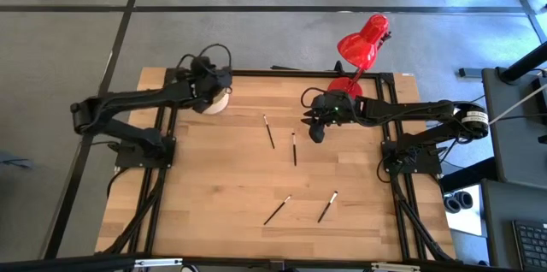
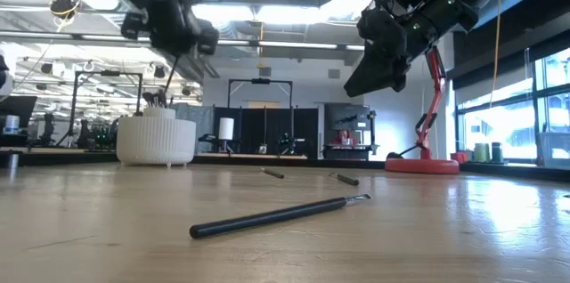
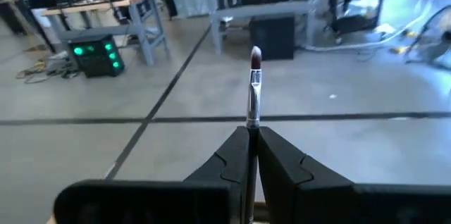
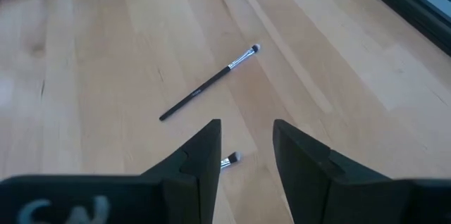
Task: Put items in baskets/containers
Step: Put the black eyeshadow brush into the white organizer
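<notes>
Four thin dark-handled makeup brushes with pale tips lie flat on the wooden table: two (image 1: 268,132) (image 1: 294,148) near the middle, two (image 1: 277,210) (image 1: 327,207) toward the near edge (each well apart). A fifth brush (image 3: 253,97) is pinched upright over a round cream-white ribbed organiser (image 2: 156,140) at the far left corner, in which several brushes (image 2: 157,100) already stand.

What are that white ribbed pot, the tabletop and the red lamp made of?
White pot: probably matte plastic, possibly ceramic; fine, even vertical ribs and no shine.
Tabletop: wood, apparently planks with a smooth satin finish; grain lines and board seams show.
Red lamp: glossy painted metal or plastic; bright highlights on its head, but the look leaves the material open.
</notes>
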